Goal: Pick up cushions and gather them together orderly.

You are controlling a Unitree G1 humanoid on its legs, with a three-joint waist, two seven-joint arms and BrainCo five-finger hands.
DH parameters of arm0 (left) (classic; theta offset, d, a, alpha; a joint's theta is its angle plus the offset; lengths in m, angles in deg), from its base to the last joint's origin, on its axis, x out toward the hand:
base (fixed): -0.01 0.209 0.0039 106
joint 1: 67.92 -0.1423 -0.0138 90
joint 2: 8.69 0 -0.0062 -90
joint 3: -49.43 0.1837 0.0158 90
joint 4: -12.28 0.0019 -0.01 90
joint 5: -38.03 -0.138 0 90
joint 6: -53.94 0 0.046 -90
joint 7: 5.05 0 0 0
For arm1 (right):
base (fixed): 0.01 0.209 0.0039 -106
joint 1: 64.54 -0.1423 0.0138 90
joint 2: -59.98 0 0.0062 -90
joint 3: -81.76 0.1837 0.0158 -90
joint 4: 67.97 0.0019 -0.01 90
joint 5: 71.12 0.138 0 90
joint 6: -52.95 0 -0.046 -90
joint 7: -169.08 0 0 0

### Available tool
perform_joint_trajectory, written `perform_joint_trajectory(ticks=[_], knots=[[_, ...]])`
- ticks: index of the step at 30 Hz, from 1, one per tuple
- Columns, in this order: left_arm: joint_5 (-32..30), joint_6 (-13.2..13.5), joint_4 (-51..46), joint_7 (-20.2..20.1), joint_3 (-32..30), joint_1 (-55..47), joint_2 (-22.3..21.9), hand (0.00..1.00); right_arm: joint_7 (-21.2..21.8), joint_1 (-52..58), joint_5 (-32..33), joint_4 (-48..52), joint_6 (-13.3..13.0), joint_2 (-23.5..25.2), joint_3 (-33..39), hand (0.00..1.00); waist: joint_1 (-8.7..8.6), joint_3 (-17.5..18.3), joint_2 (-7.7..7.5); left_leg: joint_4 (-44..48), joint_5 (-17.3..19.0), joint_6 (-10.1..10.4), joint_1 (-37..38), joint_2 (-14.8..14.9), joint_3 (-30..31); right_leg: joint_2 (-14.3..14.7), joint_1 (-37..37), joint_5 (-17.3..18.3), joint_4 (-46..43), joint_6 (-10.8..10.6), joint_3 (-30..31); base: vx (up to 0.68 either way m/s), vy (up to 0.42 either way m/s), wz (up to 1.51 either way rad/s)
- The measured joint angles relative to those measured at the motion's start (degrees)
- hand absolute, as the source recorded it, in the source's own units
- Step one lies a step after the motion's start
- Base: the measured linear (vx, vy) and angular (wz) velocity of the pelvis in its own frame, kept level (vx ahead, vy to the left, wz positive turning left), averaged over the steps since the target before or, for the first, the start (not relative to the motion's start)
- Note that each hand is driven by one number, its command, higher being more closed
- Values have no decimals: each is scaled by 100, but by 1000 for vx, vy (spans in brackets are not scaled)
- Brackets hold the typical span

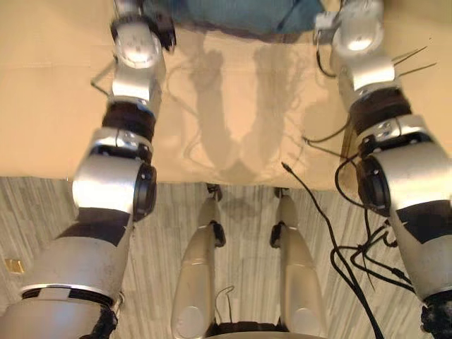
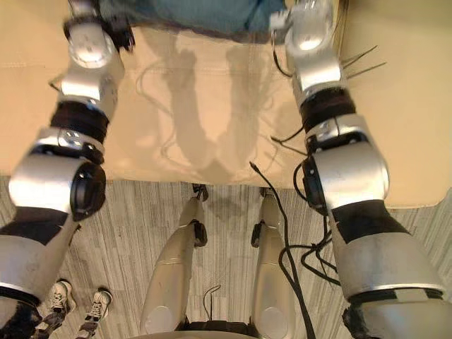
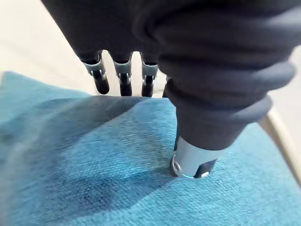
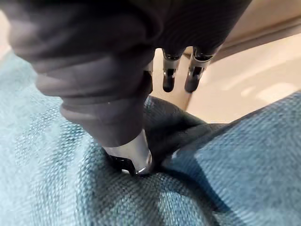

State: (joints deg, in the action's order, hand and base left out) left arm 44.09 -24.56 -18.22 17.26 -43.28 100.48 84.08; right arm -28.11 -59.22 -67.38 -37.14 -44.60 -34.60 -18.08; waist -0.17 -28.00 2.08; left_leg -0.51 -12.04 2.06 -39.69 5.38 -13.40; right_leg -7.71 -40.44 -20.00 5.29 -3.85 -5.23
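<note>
Item: blue cushion (image 1: 233, 18), woven fabric, one piece.
Location: far end of the beige surface (image 1: 42, 106), between the two outstretched arms, lying flat on it.
Condition: the fabric is smooth under the left hand. Under the right hand it is bunched into a dark fold at the cushion's edge.
Left hand (image 3: 197, 56): set on the cushion's left end, with the dark ribbed cover over the top of it.
Left fingers (image 3: 124, 77): side by side and close together, bent down over the cushion's far edge, with the dark tips at the edge line.
Left thumb (image 3: 190, 162): pressed into the cushion's top face, apart from the fingers. The cushion's edge lies between thumb and fingers.
Right hand (image 4: 94, 61): set on the cushion's right end.
Right fingers (image 4: 169, 77): close together, reaching down past the raised fold, with the tips over the beige surface.
Right thumb (image 4: 134, 157): dug into the fabric just beside the fold, which lies between thumb and fingers.
Support: the beige surface is cloth-covered, with a seam running across it, and its near edge ends above the floor.
Floor (image 1: 42, 212): grey wood-grain planks.
Other: a person's white shoes (image 2: 78, 302) stand on the floor at the robot's left, well apart from the cushion.
</note>
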Motion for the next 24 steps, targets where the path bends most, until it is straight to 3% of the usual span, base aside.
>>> perform_joint_trajectory(ticks=[7, 12, 16, 19, 24], knots=[[11, 97, -685, 12, -201, -822, -65, 0, -3, 662, 97, 1054, -99, 127, 60, 0, -30, 1, -1, -4, 6, 18, 91, 145, -212, 105, -14, 5, -13, 2, 251, -53, -1, -14], [70, 116, -1426, 20, -150, -1383, -8, 0, -1, 1483, 83, 2184, -238, 113, 260, 0, 18, 2, -3, -245, -154, 232, 357, 281, -255, 277, 123, 167, -10, 49, 339, -75, -64, -10], [115, 221, -3055, 11, 138, -2520, 131, 0, 114, 2974, 85, 3433, -293, -53, 495, 0, 77, 6, -11, -297, -174, 280, 862, 427, -238, 437, 626, 273, -12, 163, 226, -41, -75, -4], [110, 443, -4290, -132, 234, -3902, 208, 0, 394, 4536, 69, 4580, -381, -80, 495, 0, 111, 68, -26, -126, 27, 374, 1320, 507, -234, 496, 1118, 478, -94, 218, 210, 18, -44, -4], [104, 518, -4730, -752, 279, -6271, -161, 0, 1075, 7077, 13, 5166, -510, 138, 550, 0, 108, 692, -63, 307, 510, 399, 1763, 575, -242, 532, 1497, 973, -563, 192, 247, 74, -13, -6]])
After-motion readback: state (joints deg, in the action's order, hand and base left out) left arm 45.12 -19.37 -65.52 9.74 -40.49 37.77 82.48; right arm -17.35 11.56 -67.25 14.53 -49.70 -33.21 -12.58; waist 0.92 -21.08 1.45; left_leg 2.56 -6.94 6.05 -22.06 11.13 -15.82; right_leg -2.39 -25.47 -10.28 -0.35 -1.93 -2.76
